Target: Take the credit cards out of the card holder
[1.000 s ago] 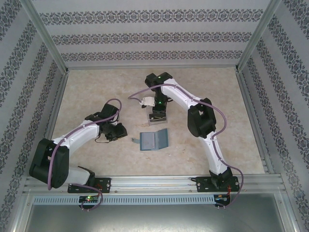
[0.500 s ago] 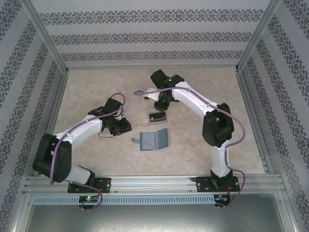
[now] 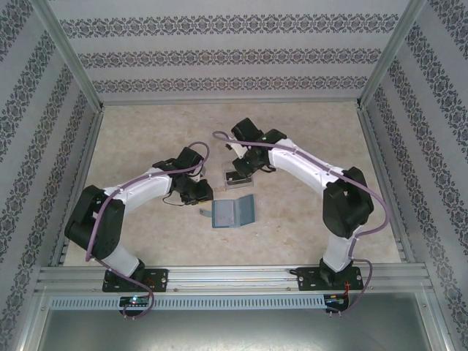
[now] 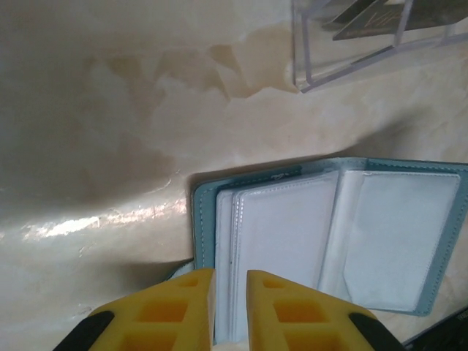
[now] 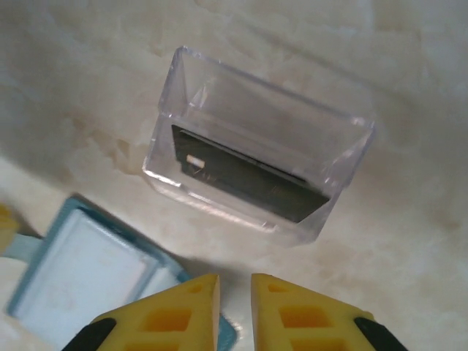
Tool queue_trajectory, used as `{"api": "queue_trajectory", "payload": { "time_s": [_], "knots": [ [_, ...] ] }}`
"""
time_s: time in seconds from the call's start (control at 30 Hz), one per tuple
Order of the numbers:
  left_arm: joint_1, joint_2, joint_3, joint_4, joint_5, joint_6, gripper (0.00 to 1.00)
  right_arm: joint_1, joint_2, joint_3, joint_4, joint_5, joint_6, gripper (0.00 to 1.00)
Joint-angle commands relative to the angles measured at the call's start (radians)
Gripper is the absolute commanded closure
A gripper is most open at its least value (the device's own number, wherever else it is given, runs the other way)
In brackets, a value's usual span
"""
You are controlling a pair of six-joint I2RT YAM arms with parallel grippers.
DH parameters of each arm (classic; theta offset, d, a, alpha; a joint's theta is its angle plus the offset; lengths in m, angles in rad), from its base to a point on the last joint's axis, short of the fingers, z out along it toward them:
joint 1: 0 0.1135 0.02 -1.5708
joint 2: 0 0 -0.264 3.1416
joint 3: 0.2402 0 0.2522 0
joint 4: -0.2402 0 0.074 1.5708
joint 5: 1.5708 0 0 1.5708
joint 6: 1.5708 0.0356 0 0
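Bases of both arms sit at the near edge of the counter (image 3: 307, 234). Just beyond them, between the two arms, the card holder (image 3: 232, 212) lies open and flat with its pale inner face up and its small tab pointing left. The left end effector (image 4: 230, 276) hangs just left of the holder, by its far left corner. Its yellow fingers stand close together with only a thin slit between them, and nothing shows pinched in that slit; whether they touch the holder cannot be told. The holder's clear sleeves look pale, and it is unclear whether any card sits in them. Just past the holder, apart from it, stands a clear plastic box (image 5: 344, 157) with a dark credit card (image 5: 241, 175) on its long edge inside, leaning against a wall. The right end effector (image 5: 235, 278) hovers over the far right part of the box — fingers nearly together, gripping nothing. Behind everything rises the patterned back wall (image 3: 219, 55).
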Motion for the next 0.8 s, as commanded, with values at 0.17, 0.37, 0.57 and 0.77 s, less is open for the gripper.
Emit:
{"api": "queue_trajectory", "payload": {
  "time_s": [0.17,0.37,0.57,0.77],
  "knots": [
    [-0.049,0.054,0.008,-0.015,-0.020,0.031,0.87,0.006,-0.100,-0.142,0.089,-0.151,0.367,0.82],
    [-0.053,0.053,-0.029,-0.019,-0.049,0.027,0.93,0.016,-0.132,-0.270,0.239,-0.285,0.505,0.82],
    [-0.053,0.051,-0.045,-0.048,-0.086,0.050,0.95,0.047,-0.118,-0.313,0.294,-0.317,0.552,0.81],
    [-0.053,0.059,-0.068,-0.033,-0.074,0.052,0.96,0.074,-0.083,-0.317,0.330,-0.335,0.587,0.80]
  ]
}}
